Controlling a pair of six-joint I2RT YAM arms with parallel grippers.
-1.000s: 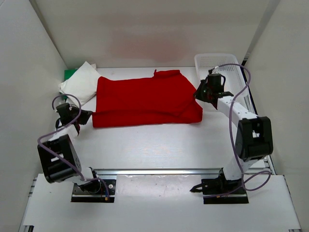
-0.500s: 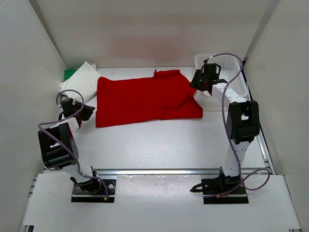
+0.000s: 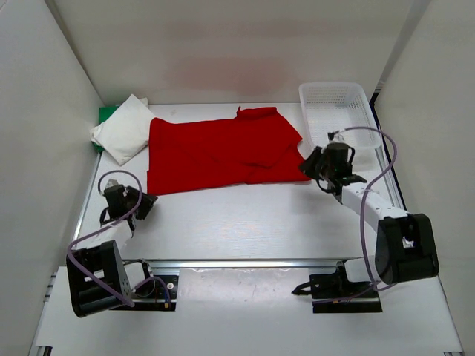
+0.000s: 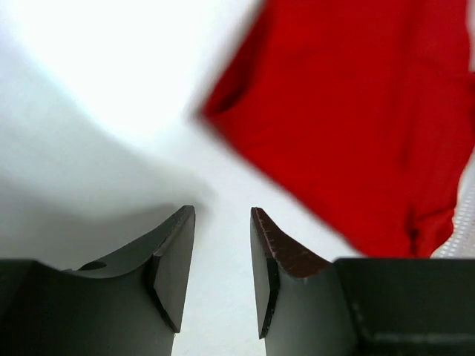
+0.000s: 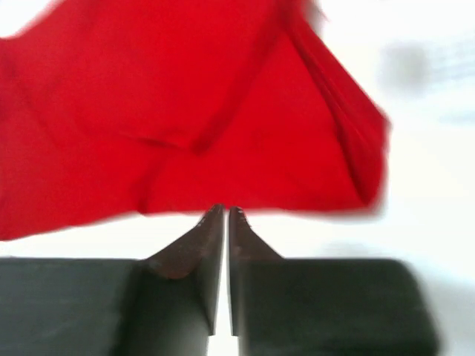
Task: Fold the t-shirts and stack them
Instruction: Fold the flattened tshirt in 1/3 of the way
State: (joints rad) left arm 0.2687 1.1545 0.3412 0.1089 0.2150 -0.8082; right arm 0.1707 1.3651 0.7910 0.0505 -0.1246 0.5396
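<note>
Red t-shirt (image 3: 215, 152) is lying across the surface (image 3: 237, 222), partly folded, with layers overlapping at its right end. Your left gripper (image 4: 223, 211) is hovering off the shirt's near left corner, jaws spread and empty. Your right gripper (image 5: 225, 209) is sitting at the shirt's near right corner, jaws pressed together, no cloth showing between them. Folded white t-shirt (image 3: 125, 130) is resting just left of the red one, covering most of the green t-shirt (image 3: 106, 114). Mesh basket (image 3: 334, 87) is standing beyond the red shirt's right end.

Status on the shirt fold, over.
Left tool open, empty, short of red t-shirt. Right tool shut, empty, at its near right corner. Shirt flat, partly folded. Nothing blocking.
</note>
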